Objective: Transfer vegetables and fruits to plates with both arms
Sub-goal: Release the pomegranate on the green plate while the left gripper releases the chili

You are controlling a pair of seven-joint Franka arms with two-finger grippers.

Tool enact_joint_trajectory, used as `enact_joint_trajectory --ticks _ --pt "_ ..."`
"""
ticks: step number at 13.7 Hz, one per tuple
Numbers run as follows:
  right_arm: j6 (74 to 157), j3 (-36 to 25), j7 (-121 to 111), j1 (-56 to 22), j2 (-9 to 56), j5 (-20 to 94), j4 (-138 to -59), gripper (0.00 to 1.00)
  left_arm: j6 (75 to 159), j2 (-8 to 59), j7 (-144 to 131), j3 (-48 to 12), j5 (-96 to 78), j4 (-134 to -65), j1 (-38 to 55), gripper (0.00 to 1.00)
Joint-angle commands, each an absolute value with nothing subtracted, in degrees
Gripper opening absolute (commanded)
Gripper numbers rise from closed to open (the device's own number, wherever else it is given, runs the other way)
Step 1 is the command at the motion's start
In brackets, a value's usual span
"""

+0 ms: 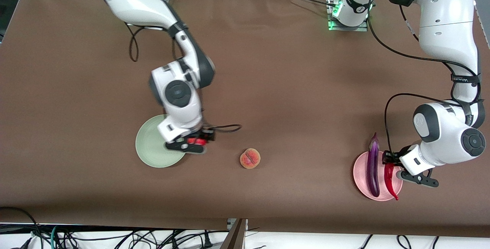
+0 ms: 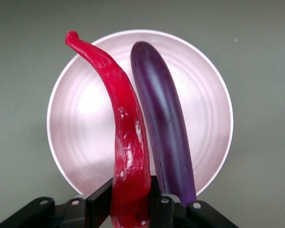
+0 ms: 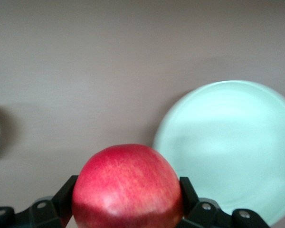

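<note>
Two grips are seen: glossy pomegranate (image 3: 127, 186) is pinched by the right gripper (image 1: 190, 142) at the green plate's (image 1: 150, 150) rim; chili (image 2: 123, 137) is clamped by the left gripper (image 1: 395, 163) over the pink plate (image 2: 80, 118), beside the eggplant (image 2: 164, 118).

Eggplant (image 2: 164, 133): glossy, smooth purple skin; chili pepper (image 2: 126, 142) beside it wet-looking, shiny red, slightly wrinkled. Pink plate (image 2: 80, 123) under both: matte with faint concentric ridges. Pomegranate (image 3: 127, 187): smooth, soft sheen; tablecloth (image 1: 287, 88) matte brown.

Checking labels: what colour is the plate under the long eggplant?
Pale pink; the round shallow plate shows best in the left wrist view, under the glossy purple eggplant.
</note>
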State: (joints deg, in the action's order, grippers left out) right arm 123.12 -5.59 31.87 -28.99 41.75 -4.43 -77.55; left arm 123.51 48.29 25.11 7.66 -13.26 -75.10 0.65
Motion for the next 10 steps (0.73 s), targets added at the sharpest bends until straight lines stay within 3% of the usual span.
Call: enact_joint_trajectory --ticks 1,2,4,7,10 --pt "135.4 -5.01 22.36 -22.7 30.53 -3.61 -98.82 0.25 123.66 49.13 26.19 7.21 -13.8 -74.8 0.96 0.59" --pt "139.27 -5.01 20.15 -21.2 29.45 -3.52 -102.88 0.31 123.66 49.3 26.28 7.12 -14.06 -74.62 0.62 1.0" --pt "147.71 -5.01 20.04 -19.7 30.23 -3.52 -107.56 0.44 123.66 48.87 25.67 7.12 -14.15 -74.1 0.35 1.0" --pt "148.89 -4.48 22.05 -19.86 31.46 -2.47 -105.57 0.97 122.79 48.25 25.31 7.03 -13.8 -69.89 1.14 1.0" --pt "148.37 -2.64 31.35 -22.75 31.38 0.95 -101.89 0.99 121.64 47.12 25.31 6.94 -13.8 -69.08 1.14 1.0"
